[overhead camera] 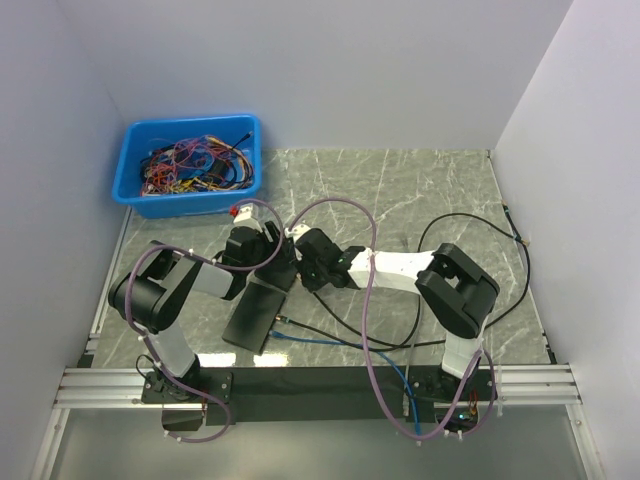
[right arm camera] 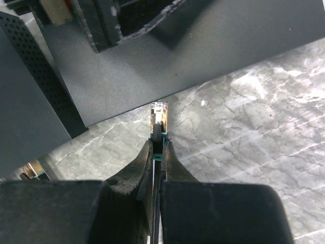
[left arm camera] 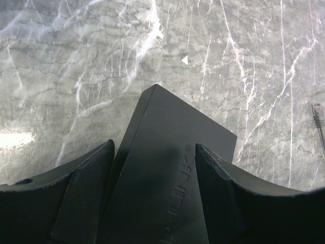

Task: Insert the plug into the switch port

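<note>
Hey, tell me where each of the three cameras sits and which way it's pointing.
Top external: above and behind, looking down on the table, left arm and right arm showing.
Left wrist: looks down past the left gripper's fingers at the switch.
Right wrist: looks along the right gripper holding the plug.
Shared: both wrist views show the switch.

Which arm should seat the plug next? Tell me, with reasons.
Right. The right gripper pinches the plug, tip aimed at the switch just ahead; the left gripper is open over the switch body.
</note>
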